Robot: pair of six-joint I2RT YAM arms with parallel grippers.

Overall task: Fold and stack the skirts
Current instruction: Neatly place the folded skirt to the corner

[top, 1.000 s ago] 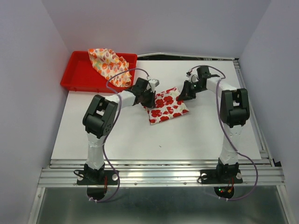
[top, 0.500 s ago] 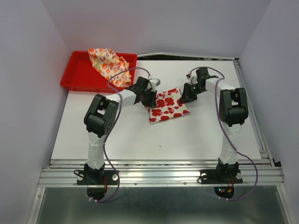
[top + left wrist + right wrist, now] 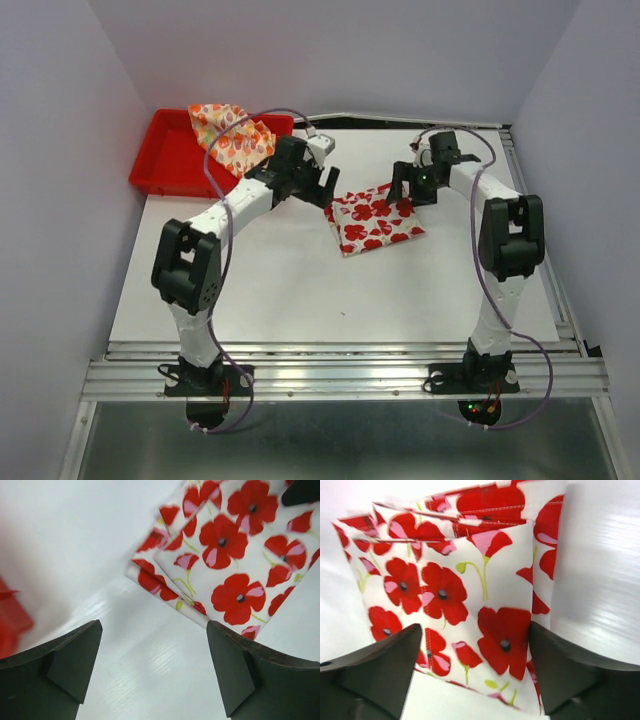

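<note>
Flowered skirt: folded into a small layered square near the middle of the table.
Cream skirt: crumpled in the red tray, at 10 o'clock.
Left gripper: jaws wide apart and empty, off the flowered skirt's 10 o'clock corner.
Right gripper: jaws spread and holding nothing, above its 1 o'clock edge.
Handling: light, limp cloth that probably slides easily; pinch the hem corners.

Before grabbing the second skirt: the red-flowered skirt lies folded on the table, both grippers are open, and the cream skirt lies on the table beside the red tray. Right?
One error: the top external view shows the cream skirt in the red tray, not on the table. The red-flowered skirt is folded on the table, and the left gripper and right gripper are open.
</note>
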